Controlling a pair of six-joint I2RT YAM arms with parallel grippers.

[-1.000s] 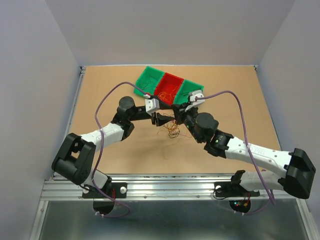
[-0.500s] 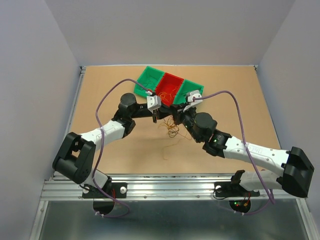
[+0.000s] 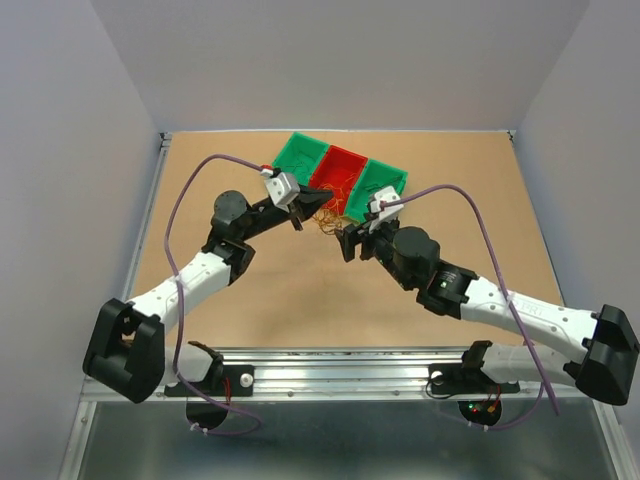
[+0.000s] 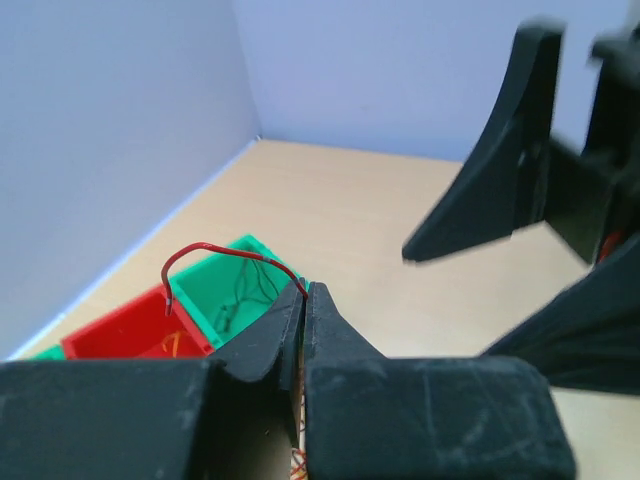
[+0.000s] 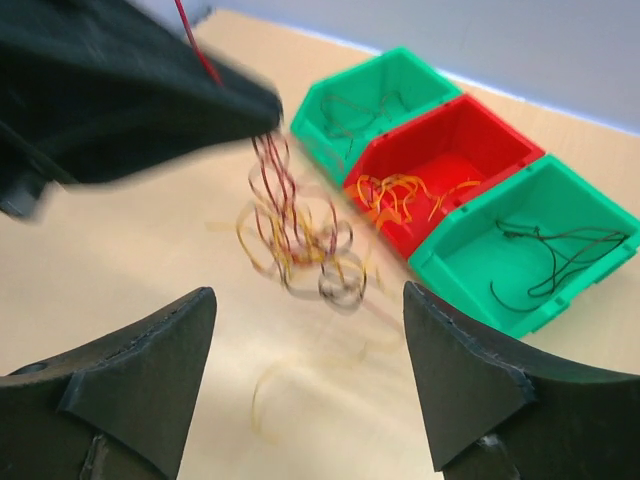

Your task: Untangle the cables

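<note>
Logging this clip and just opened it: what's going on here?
The left tool is shut on a red strand, with the tangled cables hanging below it. The right tool stands open beside the clump, holding nothing. Behind, the red bin holds orange strands, the green bins dark strands.

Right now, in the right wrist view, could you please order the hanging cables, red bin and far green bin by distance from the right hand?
1. Hanging cables, centre, just ahead of the right hand.
2. Red bin, beyond them, right.
3. Far green bin, top, behind it.
</note>
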